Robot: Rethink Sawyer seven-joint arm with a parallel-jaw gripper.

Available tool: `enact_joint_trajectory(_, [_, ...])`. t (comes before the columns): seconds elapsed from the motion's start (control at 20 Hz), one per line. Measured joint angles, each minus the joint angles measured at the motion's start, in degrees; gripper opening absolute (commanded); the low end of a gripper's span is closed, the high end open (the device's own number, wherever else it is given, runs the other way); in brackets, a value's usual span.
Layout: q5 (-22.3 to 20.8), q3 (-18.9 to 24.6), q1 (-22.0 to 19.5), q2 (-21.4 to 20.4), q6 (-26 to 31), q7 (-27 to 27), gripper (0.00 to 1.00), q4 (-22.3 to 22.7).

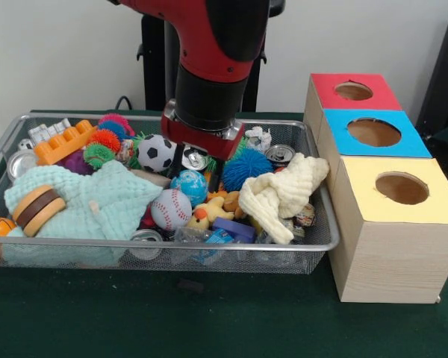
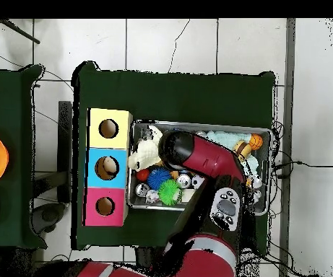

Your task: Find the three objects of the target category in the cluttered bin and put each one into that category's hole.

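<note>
The fingers are hidden from you: in the front view the gripper (image 1: 196,153) is sunk among the toys below its red mount, and from overhead the arm covers it, so you cannot tell whether it is spread, clenched or holding anything.

The bin (image 1: 209,246) sits on the green table to the left of the three boxes, crammed full. The biggest risk is the cloth. The mint knitted cloth (image 1: 97,198) on the left and the cream knitted cloth (image 1: 284,192) draped over the right rim could snag on a rising gripper and drag half the contents out. Next are the balls — the soccer ball (image 1: 157,153), the baseball (image 1: 171,208) and the blue spiky ball (image 1: 246,168) lie right around the gripper and will likely roll away if nudged. Smallest, the cans (image 1: 280,154) scattered through the bin could be knocked or pinched by mistake.

The front view gives you the clutter in detail and three holes that look empty from that angle: red box (image 1: 353,91) far, blue box (image 1: 373,133) between, yellow box (image 1: 402,188) near. The overhead view shows what the front cannot — something pale seems to lie inside the blue box's hole (image 2: 107,167), while the yellow and red holes look dark.
</note>
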Motion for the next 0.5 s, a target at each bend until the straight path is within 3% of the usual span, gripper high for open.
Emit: enact_joint_trajectory(0.5, [0.68,1.32,0.46,0.18,-2.21,0.0,1.0,0.08])
